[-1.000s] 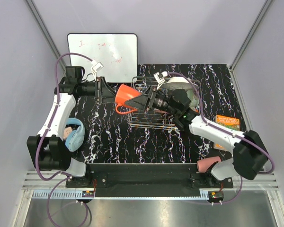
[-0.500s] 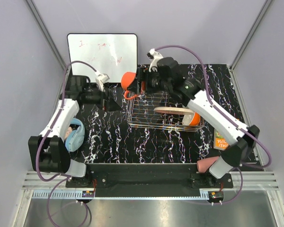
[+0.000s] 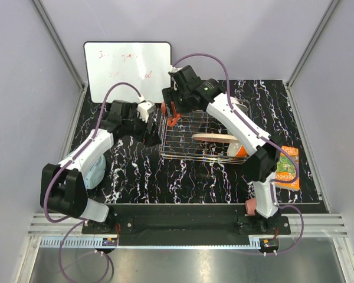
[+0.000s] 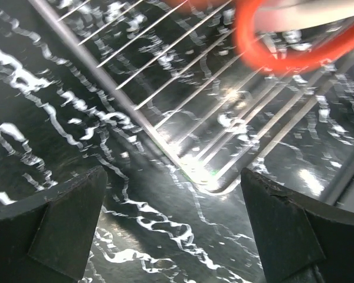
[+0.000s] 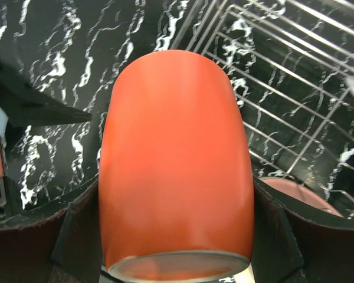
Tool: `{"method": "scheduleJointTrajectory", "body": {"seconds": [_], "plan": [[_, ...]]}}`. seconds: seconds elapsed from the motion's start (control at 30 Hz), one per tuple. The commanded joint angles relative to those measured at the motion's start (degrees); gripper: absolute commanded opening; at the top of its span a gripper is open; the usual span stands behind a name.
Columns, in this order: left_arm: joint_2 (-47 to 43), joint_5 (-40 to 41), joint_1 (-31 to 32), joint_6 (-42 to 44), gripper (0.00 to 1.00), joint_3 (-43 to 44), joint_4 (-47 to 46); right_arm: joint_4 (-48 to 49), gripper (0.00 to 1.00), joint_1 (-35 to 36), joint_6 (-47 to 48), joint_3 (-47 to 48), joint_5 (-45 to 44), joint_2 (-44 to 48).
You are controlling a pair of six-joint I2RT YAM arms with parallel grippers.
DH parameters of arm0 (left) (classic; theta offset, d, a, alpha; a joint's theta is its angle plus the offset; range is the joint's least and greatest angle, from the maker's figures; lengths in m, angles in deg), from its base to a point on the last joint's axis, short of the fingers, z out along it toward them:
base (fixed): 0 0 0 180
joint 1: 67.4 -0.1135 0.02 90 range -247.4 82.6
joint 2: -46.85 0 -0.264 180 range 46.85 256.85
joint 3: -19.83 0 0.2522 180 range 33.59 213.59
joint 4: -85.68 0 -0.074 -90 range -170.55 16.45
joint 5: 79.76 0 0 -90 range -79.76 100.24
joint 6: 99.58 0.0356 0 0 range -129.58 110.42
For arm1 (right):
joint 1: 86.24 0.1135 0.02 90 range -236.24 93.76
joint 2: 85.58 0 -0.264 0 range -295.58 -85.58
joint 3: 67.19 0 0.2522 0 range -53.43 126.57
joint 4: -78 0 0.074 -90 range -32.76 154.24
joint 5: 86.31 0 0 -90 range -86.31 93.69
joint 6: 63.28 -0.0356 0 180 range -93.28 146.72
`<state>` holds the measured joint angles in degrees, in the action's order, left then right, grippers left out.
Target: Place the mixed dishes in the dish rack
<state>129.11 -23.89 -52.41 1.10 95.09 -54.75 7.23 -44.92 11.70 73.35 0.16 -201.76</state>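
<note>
Orange mug (image 5: 176, 159) hangs over the far-left corner of the dish rack (image 3: 186, 154), pinched on both sides by my right gripper (image 5: 177, 236). My left gripper (image 4: 177, 233) is spread and empty, just beside the rack's left side, well above the marbled surface (image 3: 133, 172).

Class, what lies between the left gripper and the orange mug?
Corner wires of the dish rack separate left gripper from orange mug; left wrist view shows it.

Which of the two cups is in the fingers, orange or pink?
The orange mug: the right fingers clamp it at the dish rack's far-left corner. The pink cup lies loose beside the right arm's base.
</note>
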Motion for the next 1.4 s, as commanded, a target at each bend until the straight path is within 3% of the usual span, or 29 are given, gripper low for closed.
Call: {"method": "scheduleJointTrajectory", "body": {"seconds": [0.0, 0.2, 0.7, 1.37], "plan": [[-1.13, 9.24, 0.83, -0.47, 0.99, -5.4, -12.23, -4.66, 0.0, -1.68, 2.89, 12.4, -2.71, -4.04], [-0.88, 12.69, 2.86, -2.41, 0.99, -7.0, -17.36, -10.31, 0.0, -2.73, 4.22, 22.98, -3.85, -13.89], [3.88, 14.35, 5.93, -1.8, 0.99, -10.43, -20.88, -9.7, 0.0, -4.67, 4.74, 25.27, -1.83, -21.28], [-3.68, 16.11, 14.2, 4.7, 0.99, -14.56, -11.13, -9.61, 0.0, -6.08, 5.53, 22.64, 0.1, -24.44]]}}
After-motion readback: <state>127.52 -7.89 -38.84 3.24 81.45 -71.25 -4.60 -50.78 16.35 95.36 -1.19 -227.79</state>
